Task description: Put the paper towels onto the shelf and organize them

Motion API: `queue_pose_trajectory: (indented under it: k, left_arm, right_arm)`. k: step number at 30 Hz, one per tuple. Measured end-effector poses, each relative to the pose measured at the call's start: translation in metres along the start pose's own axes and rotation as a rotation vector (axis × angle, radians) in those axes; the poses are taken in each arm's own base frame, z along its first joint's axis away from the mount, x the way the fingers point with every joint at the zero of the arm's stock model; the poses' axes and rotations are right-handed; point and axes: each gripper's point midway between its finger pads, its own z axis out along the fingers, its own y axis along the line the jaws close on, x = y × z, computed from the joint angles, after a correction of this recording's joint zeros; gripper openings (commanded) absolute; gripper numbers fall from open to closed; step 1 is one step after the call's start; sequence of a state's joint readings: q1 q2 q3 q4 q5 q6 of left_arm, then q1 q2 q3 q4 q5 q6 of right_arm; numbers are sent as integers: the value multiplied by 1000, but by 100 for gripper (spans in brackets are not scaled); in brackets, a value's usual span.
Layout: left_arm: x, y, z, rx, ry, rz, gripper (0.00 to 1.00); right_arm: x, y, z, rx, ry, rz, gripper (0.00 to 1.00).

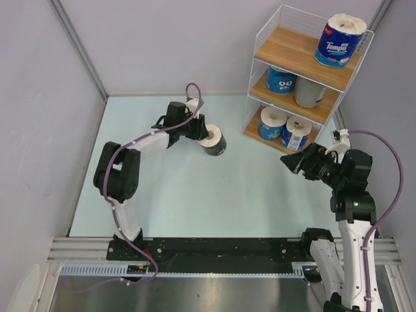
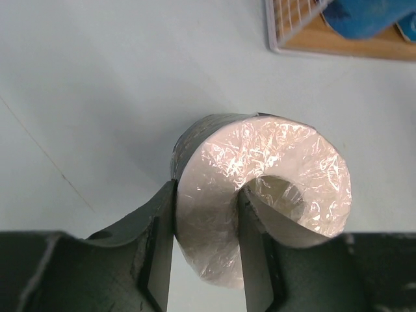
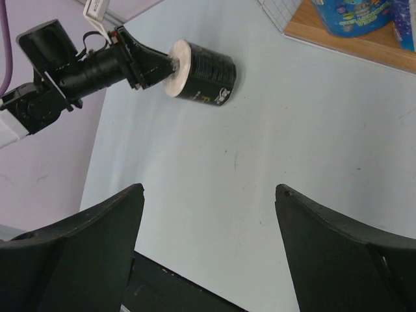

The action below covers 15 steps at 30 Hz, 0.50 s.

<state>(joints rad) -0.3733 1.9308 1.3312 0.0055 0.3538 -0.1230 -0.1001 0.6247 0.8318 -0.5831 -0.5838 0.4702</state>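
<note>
A black-wrapped paper towel roll (image 1: pixel 213 141) stands on its end on the pale table, left of the shelf (image 1: pixel 286 45). My left gripper (image 1: pixel 200 133) is shut on its wall, one finger inside the hollow core and the other outside. In the left wrist view the white end (image 2: pixel 260 169) fills the space between my fingers (image 2: pixel 159 221). The shelf holds a blue roll (image 1: pixel 338 40) on top, a blue roll (image 1: pixel 281 79) and a grey roll (image 1: pixel 309 92) in the middle, and two blue rolls (image 1: pixel 272 122) at the bottom. My right gripper (image 1: pixel 289 161) hangs open and empty near the shelf's foot.
The shelf stands in the back right corner against the walls. Its bottom board (image 3: pixel 338 42) and wire frame (image 2: pixel 292 26) show at the top of both wrist views. Grey walls close the table on the left, back and right. The arm bases sit on a black rail (image 1: pixel 214 250).
</note>
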Motion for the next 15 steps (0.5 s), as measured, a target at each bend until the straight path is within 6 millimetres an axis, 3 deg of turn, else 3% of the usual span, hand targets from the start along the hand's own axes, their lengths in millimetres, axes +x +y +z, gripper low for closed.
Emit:
queue_pose_trajectory:
  k: [7,11,15]
  left_arm:
    - [30,-37,-48,50,30,18,41]
    - [28,-85,-74,126,-9,109,41]
    - [12,-147,-99,242,-90,207,41]
  right_arm:
    - [0,1,-1,-2,-5,-5,86]
    - [0,1,-2,-3,-8,-9,86]
    - [0,2,-4,-1,-15,-13,86]
